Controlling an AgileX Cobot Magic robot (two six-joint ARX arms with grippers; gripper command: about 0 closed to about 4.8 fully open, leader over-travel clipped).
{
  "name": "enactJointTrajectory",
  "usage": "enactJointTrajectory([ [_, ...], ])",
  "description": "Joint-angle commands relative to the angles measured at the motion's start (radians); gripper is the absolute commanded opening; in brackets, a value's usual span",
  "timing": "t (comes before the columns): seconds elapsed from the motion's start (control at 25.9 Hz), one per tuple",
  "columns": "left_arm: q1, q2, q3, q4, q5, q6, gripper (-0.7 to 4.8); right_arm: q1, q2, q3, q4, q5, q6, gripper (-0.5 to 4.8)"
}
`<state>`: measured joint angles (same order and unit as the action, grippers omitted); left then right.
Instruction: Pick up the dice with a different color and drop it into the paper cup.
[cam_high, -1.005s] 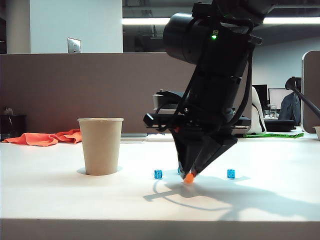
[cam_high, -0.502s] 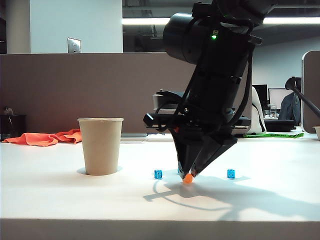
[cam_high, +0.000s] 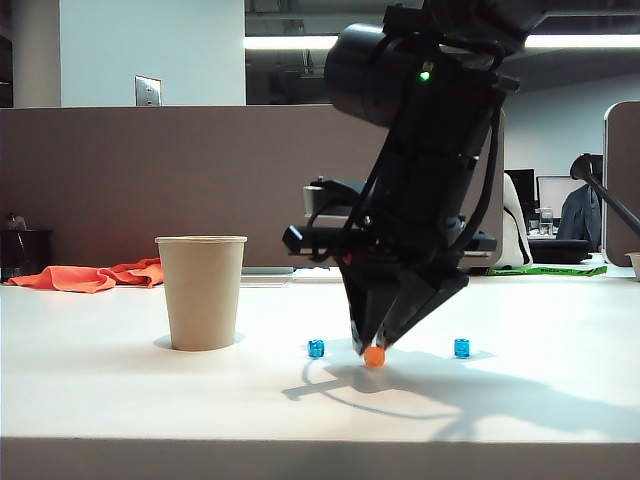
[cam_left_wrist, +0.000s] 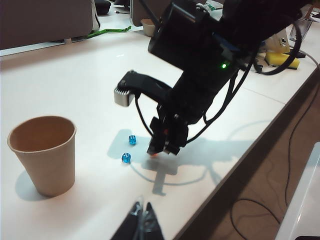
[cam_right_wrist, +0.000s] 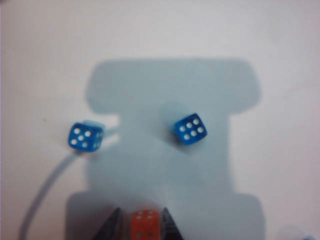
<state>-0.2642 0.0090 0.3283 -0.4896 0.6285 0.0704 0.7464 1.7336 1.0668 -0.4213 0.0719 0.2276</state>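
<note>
Exterior view: right pincer (cam_high: 375, 348) points down at center frame, tips at the orange die (cam_high: 375, 355). Die sits at tabletop (cam_high: 120, 400) level; can't tell if it touches the surface or is just above it. Paper cup (cam_high: 202, 292) stands upright at left of center, well apart from the die. One blue die (cam_high: 316, 348) lies between the cup and the pincer, another blue die (cam_high: 462, 347) lies right of the pincer. Orange cloth (cam_high: 95, 275) is at far left, behind the cup.

Right wrist view: orange die (cam_right_wrist: 146, 223) at bottom center, between the two dark fingertips (cam_right_wrist: 113, 227), with a gap at its left side. Pincer (cam_right_wrist: 142, 226) slightly open around it. Two blue dice ahead on the white surface, one (cam_right_wrist: 84, 136) toward the left, one (cam_right_wrist: 190, 130) near center, apart from each other and from the orange die. Blurred bluish spot at the bottom right corner, can't tell what it is.

Left wrist view: left pincer (cam_left_wrist: 142, 220) at bottom center, away from the objects, its dark tips together with nothing between them. Cup (cam_left_wrist: 44, 152) at lower left, open mouth up, inside looks empty. Right arm comes in from upper right; its pincer (cam_left_wrist: 162, 150) comes down just right of two blue dice (cam_left_wrist: 129, 148). Orange die barely shows as a speck at the tips (cam_left_wrist: 154, 155).
</note>
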Motion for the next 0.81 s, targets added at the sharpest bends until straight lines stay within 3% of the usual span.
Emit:
enactJointTrajectory([
  [0.04, 0.000, 0.001, 0.006, 0.015, 0.004, -0.004, -0.06, 0.002, 0.033, 0.002, 0.000, 0.004, 0.001, 0.99],
  [0.15, 0.000, 0.001, 0.006, 0.015, 0.004, -0.003, -0.06, 0.003, 0.038, 0.002, 0.000, 0.000, 0.001, 0.98],
  [0.39, 0.000, 0.001, 0.006, 0.015, 0.004, -0.003, -0.06, 0.003, 0.038, 0.003, -0.016, 0.001, 0.001, 0.30],
  [0.81, 0.000, 0.001, 0.006, 0.015, 0.004, -0.003, -0.06, 0.002, 0.027, 0.043, -0.062, 0.001, 0.001, 0.18],
])
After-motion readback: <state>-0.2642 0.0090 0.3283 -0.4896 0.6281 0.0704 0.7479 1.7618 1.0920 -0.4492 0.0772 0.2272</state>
